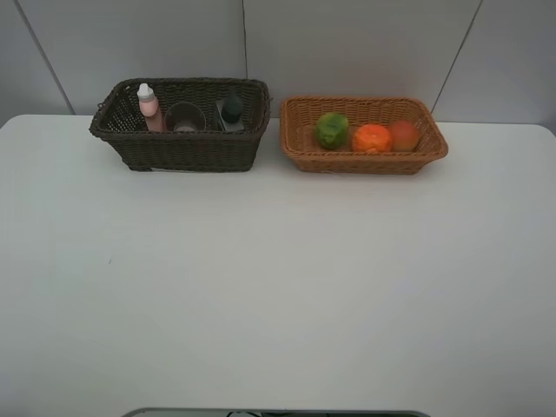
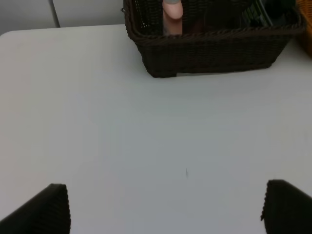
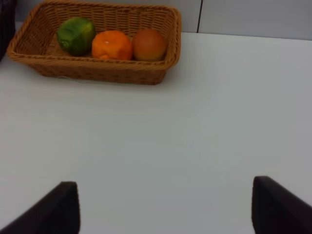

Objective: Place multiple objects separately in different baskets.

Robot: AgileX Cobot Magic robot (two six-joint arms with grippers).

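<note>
This looks like a robot test bench in a lab, not a home or shop. A plain white table [image 1: 278, 287] fills the space, bare and evenly lit, backed just behind by pale grey wall panels [image 1: 347, 43] with thin seams. The only furnishings are props: a dark brown basket [image 1: 178, 148] at the table's far edge near the wall, and a light orange-tan basket [image 1: 363, 158] just beside it, to its right. Everything is staged and tidy, with no household clutter, signage or shelving around the table.
</note>
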